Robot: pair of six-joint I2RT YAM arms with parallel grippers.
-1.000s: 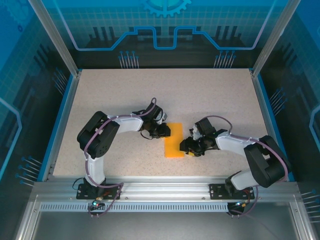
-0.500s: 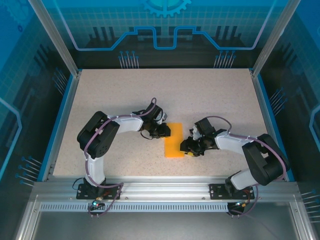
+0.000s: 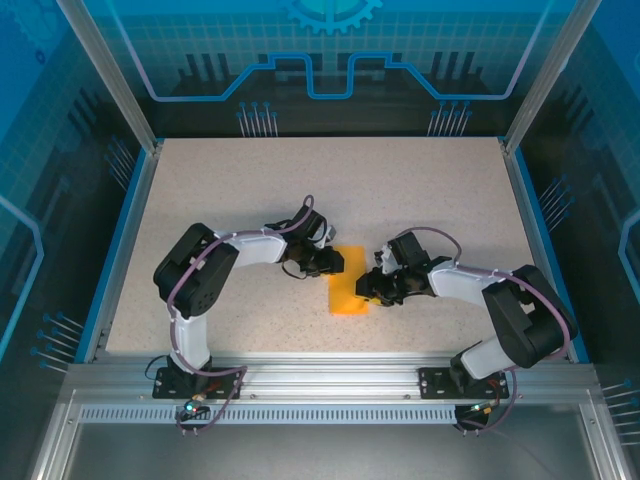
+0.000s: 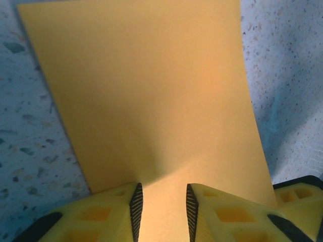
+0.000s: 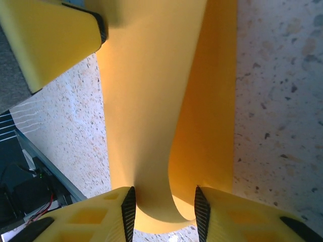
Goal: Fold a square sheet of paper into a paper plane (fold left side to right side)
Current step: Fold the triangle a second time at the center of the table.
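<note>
The right end effector (image 3: 368, 290), holding the paper's (image 3: 348, 298) curled flap, has shifted slightly while the left end effector (image 3: 333, 262) eased narrowly apart, so the fold looks uncreased.

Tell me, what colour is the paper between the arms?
Plain bright orange, no pattern; the paper shows best in the left wrist view.

The left arm (image 3: 195, 275) and the right arm (image 3: 520, 320) are built of bulky black joint housings and smooth white link shells. Thin purplish cables (image 3: 172, 318) loop along them from small black bases. The left hand (image 3: 328, 262) and the right hand (image 3: 368, 287) carry blocky yellow fingers (image 4: 96, 219) with recessed pockets and black ribbed pads (image 4: 135, 209) on their inner faces.
</note>
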